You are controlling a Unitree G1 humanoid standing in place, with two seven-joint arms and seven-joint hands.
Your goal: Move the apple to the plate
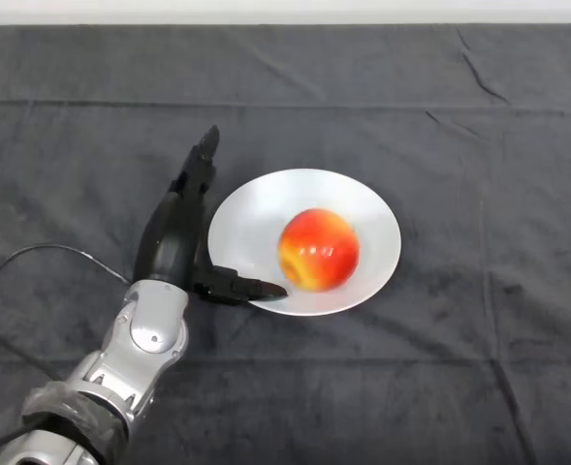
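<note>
Robot hand open, holding nothing: fingers straight along the plate's left rim, thumb tip over its near edge. Round red-yellow apple sits on the smooth white plate, dark cloth-covered desk underneath.

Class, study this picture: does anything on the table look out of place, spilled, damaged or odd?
Nothing stands out. The apple sits whole on the white plate, and the left hand is open beside the plate's left rim.

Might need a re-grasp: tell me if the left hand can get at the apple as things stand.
Probably yes. The left hand lies open beside the plate, thumb over its rim; nothing stands between it and the apple.
</note>
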